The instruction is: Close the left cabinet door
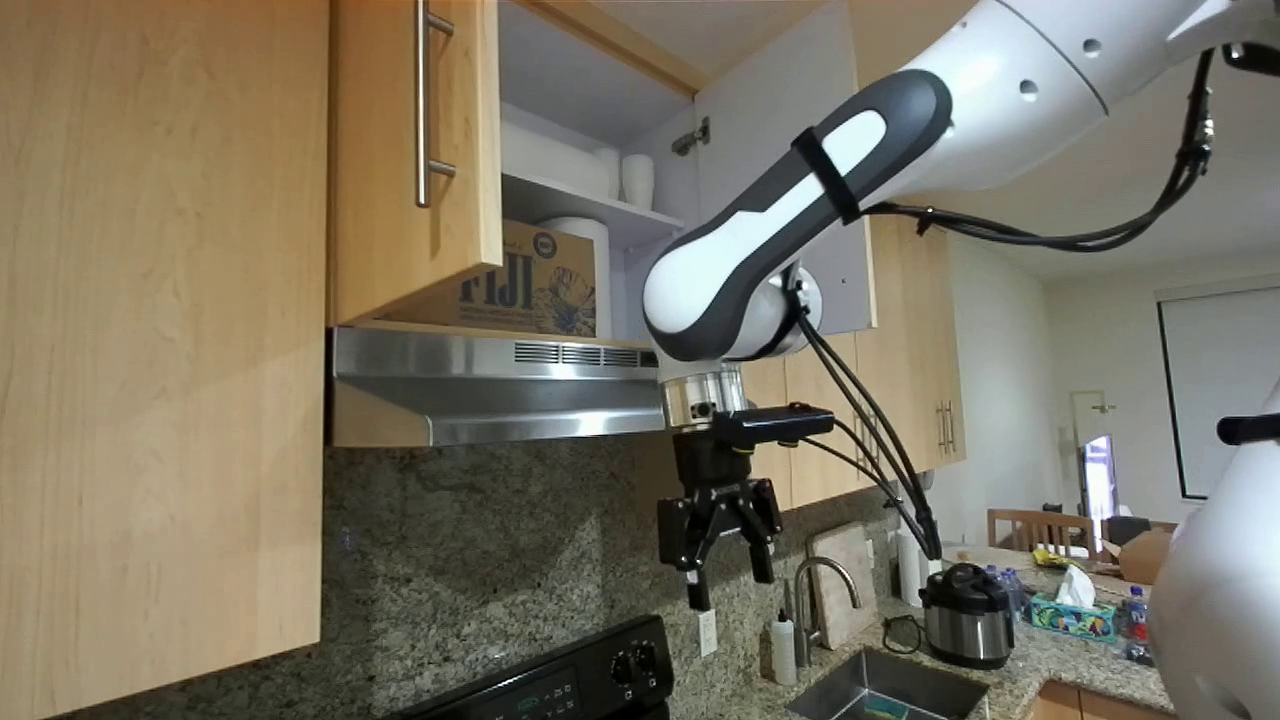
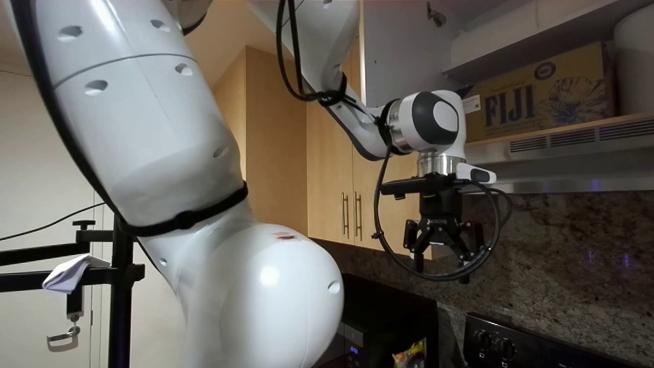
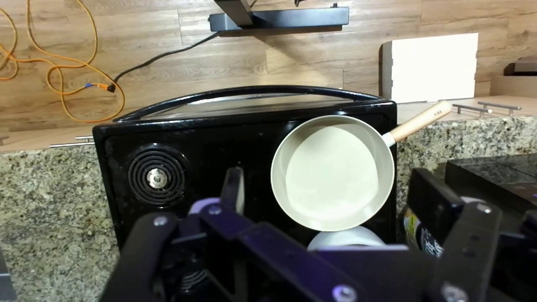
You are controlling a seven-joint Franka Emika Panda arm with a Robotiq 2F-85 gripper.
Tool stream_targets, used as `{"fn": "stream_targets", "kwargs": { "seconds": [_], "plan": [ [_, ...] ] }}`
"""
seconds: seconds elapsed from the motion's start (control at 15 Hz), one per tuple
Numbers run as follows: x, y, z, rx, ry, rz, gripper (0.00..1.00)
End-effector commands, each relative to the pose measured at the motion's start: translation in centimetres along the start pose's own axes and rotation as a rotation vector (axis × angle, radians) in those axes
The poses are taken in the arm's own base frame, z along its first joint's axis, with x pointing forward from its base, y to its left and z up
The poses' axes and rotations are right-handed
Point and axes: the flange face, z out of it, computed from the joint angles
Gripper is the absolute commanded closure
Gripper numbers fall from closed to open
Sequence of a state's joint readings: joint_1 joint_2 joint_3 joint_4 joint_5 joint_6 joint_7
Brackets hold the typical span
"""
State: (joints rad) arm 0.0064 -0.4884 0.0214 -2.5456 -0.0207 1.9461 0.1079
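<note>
The tool [image 1: 731, 578] hangs with its fingers [image 1: 698, 595] pointing down and spread apart, lower than the steel range hood [image 1: 500, 385] in both exterior views. Higher up, well apart from it, the left cabinet door [image 1: 380, 160] (slim metal bar handle [image 1: 422, 105] near its edge) stands swung open. Inside the cabinet [image 1: 560, 60], a FIJI box [image 1: 530, 282] sits below a shelf [image 1: 645, 225].

1. I'm standing in a kitchen, with a homely look to it.
2. The wrist view shows a black stove [image 3: 226, 142] with a coil burner [image 3: 157, 178] and a pale, wooden-handled pan [image 3: 333, 167] resting on top.
3. A steel range hood [image 1: 490, 388] hangs beneath an open cupboard [image 1: 580, 80] holding a FIJI carton [image 1: 530, 285].
4. Further along, there's a curved tap [image 1: 801, 620] over a sink [image 1: 905, 668], a lidded cooker [image 1: 968, 625] near it.
5. Beyond, I notice a tissue box [image 1: 1070, 617] and a wooden chair [image 1: 1040, 517].
</note>
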Motion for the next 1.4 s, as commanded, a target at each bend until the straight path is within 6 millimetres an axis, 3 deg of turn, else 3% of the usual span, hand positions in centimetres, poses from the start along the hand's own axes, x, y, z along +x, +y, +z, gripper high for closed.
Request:
{"fn": "stream_targets", "kwargs": {
  "seconds": [0.0, 0.67, 1.33],
  "plan": [
    [-3.0, 0.1, -2.0, -0.013, 0.071, -0.016, 0.00],
    [-8.5, 0.6, -9.6, -0.021, 0.296, -0.019, 0.00],
    [-15.1, -0.1, -16.4, 0.054, 0.485, -0.183, 0.00]
  ]
}}
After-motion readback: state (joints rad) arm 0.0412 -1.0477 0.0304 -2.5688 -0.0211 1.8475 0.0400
